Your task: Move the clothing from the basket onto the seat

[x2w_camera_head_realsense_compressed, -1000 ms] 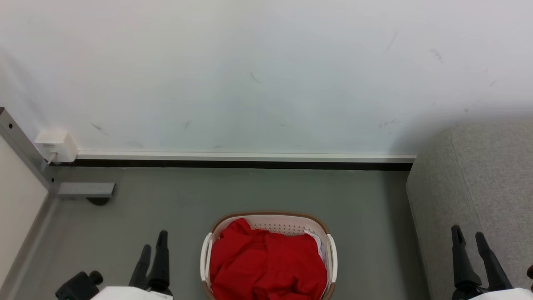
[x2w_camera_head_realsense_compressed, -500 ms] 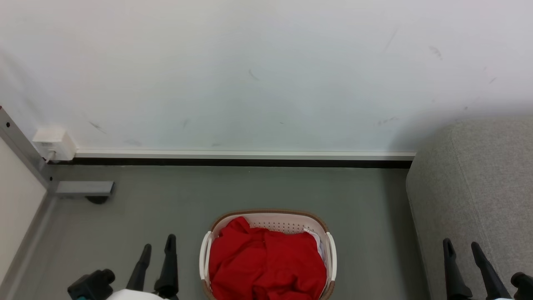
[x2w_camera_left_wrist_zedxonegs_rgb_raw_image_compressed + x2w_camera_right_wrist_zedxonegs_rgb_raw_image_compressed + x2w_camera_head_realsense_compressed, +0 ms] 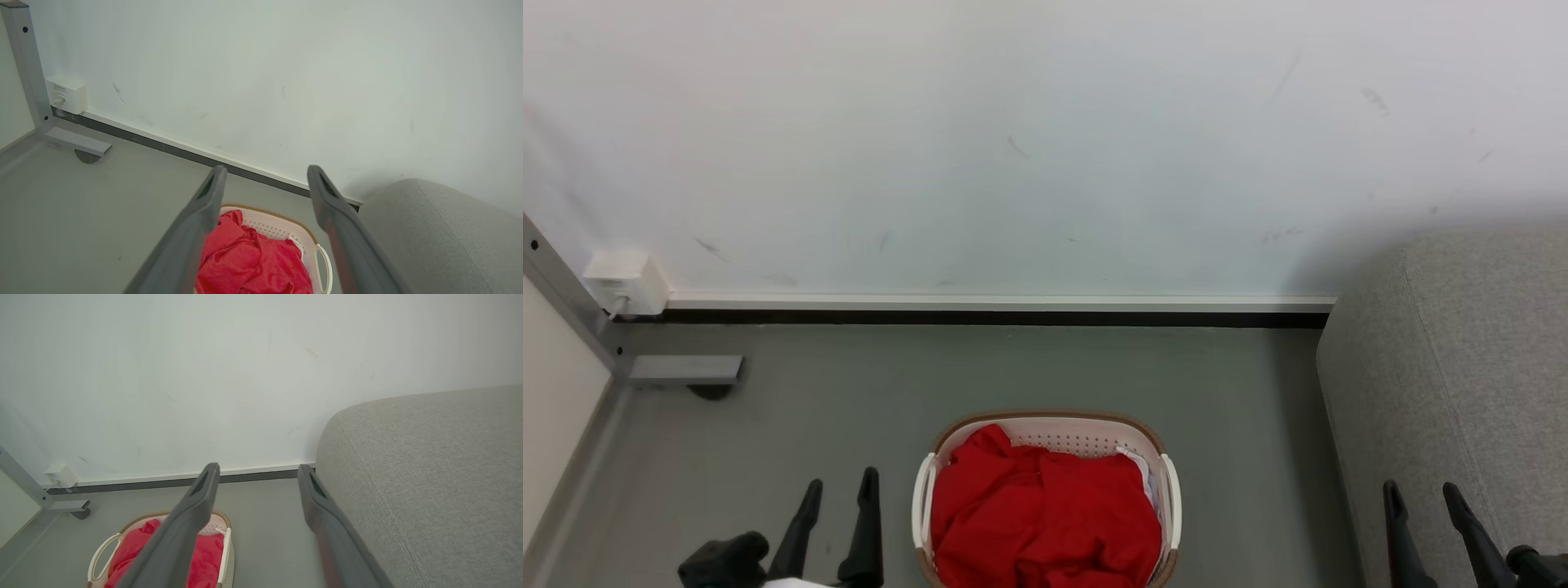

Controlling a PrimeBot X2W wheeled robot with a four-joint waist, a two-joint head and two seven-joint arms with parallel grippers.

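Down at the lower left of the head view we see the left gripper [image 3: 841, 483], its jaws spread apart and holding nothing, over the grey floor [image 3: 849, 408] just beside the basket [image 3: 1054, 418]. At the lower right, the right gripper [image 3: 1419, 490] likewise shows its jaws parted and empty, against the near edge of the seat [image 3: 1462, 367]. Between the two, at bottom centre, the basket sits on the floor with the clothing [image 3: 1045, 514] heaped inside, a rumpled red mound filling most of it. A strip of white fabric [image 3: 1145, 478] shows at the mound's right edge. The seat takes up the right side of the frame, apart from the basket. Beyond, a white wall [image 3: 1013, 122] meets a pale baseboard [image 3: 996, 304], with a small white box [image 3: 625, 282] and a grey metal foot [image 3: 682, 369] at the left.
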